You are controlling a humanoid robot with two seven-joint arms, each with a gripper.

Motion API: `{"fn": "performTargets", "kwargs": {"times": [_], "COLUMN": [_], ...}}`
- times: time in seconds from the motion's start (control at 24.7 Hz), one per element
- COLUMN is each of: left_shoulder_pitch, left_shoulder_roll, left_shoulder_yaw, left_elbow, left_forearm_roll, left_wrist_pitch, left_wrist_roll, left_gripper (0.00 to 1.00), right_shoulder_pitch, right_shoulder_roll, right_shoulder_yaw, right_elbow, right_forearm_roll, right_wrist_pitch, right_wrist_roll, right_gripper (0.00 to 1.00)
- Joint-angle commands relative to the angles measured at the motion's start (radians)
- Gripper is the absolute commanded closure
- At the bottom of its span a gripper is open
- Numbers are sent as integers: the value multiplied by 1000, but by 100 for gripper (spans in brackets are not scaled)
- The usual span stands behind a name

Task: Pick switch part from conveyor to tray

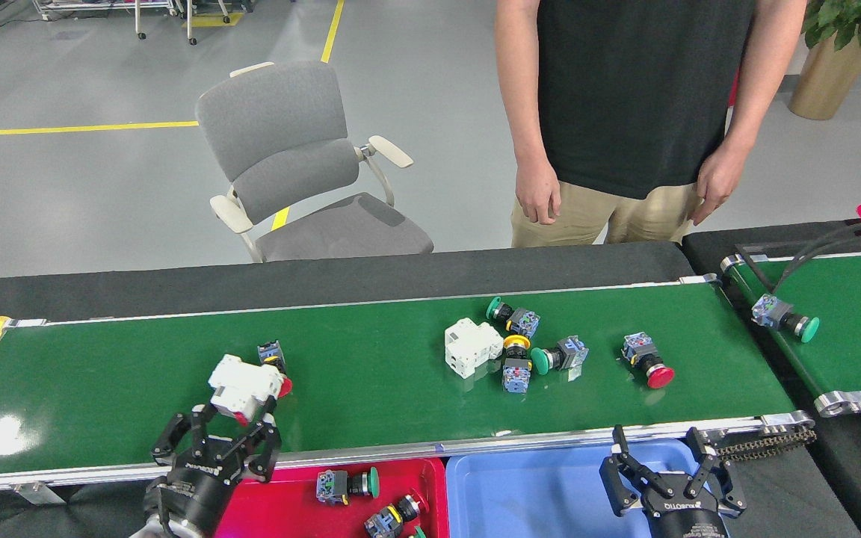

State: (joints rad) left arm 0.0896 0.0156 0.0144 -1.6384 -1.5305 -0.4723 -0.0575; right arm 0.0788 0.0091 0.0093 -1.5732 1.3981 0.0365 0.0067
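- Two arms are mine, and both reach up from the bottom edge toward the conveyor (371, 388).
- My left gripper (215, 442) has its jaws closed around a white switch part (245, 385). The part is tilted and looks lifted just above the green belt, near the front rail.
- I hold it from the near side, so I think I can pull it straight back over the rail.
- A small red-capped switch (275, 363) sits right behind the white part. Most of it is hidden, so I cannot tell if they touch.
- The red tray (281, 497) waits just below the rail, right beside my left gripper. That makes it a short trip. At least three button switches already lie in it.
- My right gripper (671, 478) hangs over the blue tray (535, 497) with its jaws spread wide and nothing in them. I think it is ready for the next part.
- More parts ride the belt in a bunch: a second white block (471, 347) with colored buttons close around it, and one red button (649, 360) a little apart.
- A person (625, 112) stands behind the belt with hands down, well away from my arms.
- My guess is that the white part goes into a tray next, and I must not bump the little red switch.
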Motion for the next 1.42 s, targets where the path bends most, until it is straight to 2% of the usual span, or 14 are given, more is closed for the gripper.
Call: {"fn": "performTargets", "kwargs": {"times": [0.0, 0.24, 0.32, 0.36, 0.45, 0.53, 0.61, 0.81, 0.97, 1.09, 1.26, 1.3, 1.34, 1.38], "left_shoulder_pitch": [1, 4, 4, 4, 4, 4, 5, 18, 21, 35, 67, 61, 55, 47], "left_shoulder_roll": [-28, -126, -138, -138, -137, -137, -135, -134, -121, -71, 15, 29, 40, 46], "left_shoulder_yaw": [-51, -324, -384, -407, -421, -419, -410, -275, -47, 184, 297, 297, 299, 297], "left_elbow": [-41, -60, -57, -55, -58, -60, -58, -77, -84, -73, -43, -27, -14, 3], "left_forearm_roll": [-4, -102, -111, -109, -105, -100, -94, -63, -66, -62, -48, -39, -28, -17], "left_wrist_pitch": [-144, -146, -103, -69, -23, -20, -20, 21, 287, 333, 313, 287, 259, 242], "left_wrist_roll": [8, -10, -18, -27, -28, -27, -27, -21, -10, -8, -7, -7, -7, -7], "left_gripper": [81, 74, 54, 31, 4, 1, 1, 0, 0, 0, 0, 0, 0, 0], "right_shoulder_pitch": [-45, -200, -238, -255, -277, -280, -274, -268, -255, -185, -125, -131, -146, -162], "right_shoulder_roll": [-11, -14, -15, -14, -17, -49, -98, -112, -118, -123, -104, -89, -81, -78], "right_shoulder_yaw": [-3, 3, 6, 8, 11, 38, 80, 87, 98, 98, 132, 169, 213, 264], "right_elbow": [25, 194, 239, 260, 291, 300, 297, 295, 240, 87, -2, 1, 2, 5], "right_forearm_roll": [2, 4, 5, 5, 5, 9, -2, -7, -27, -68, -79, -73, -68, -54], "right_wrist_pitch": [2, 3, 3, 3, 0, -6, -10, -9, -46, -334, -757, -813, -820, -819], "right_wrist_roll": [21, 45, 55, 55, 58, 78, 90, 88, 79, 78, 82, 84, 87, 94], "right_gripper": [1, 1, 1, 5, 36, 84, 98, 98, 98, 98, 97, 91, 71, 33]}}
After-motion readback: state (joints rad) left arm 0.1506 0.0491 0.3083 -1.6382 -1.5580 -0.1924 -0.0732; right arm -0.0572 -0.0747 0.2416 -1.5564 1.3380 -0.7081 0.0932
